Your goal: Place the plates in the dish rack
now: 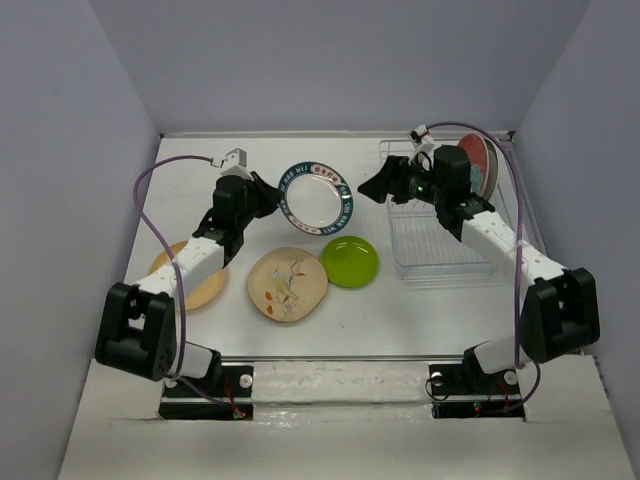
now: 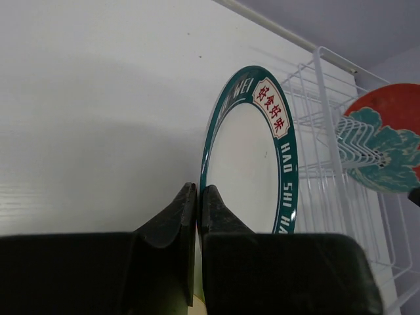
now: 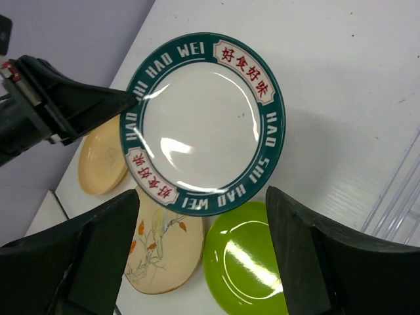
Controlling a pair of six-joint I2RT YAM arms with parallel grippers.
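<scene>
White plate with a teal lettered rim (image 1: 316, 195), lifted off the surface and tilted up on edge, near the middle of the back of the workspace. Pinched at the rim on its left side by the left gripper (image 1: 272, 197), jaws clenched with only the plate's thickness between them. Facing it from the right, the right gripper (image 1: 372, 185), jaws spread wide and grasping nothing, lined up on the plate but not touching it; by the pose, probably ready to receive it.

Just behind that gripper, the dish rack (image 1: 440, 255), a pale wire basket at the right of the white surface (image 1: 200, 180). Already standing at its far end: the red plate with a teal flower (image 1: 472, 152), and beside it a teal edge, probably a second plate, mostly hidden by the arm.

Lying flat on the surface toward the front: lime green plate (image 1: 349, 261), beige plate with a bird design (image 1: 287, 283) close beside it, and tan-orange plate (image 1: 208, 290), partly under the left arm.

Judged under halfway: one or two racked, one in the air, three yet to lift.
</scene>
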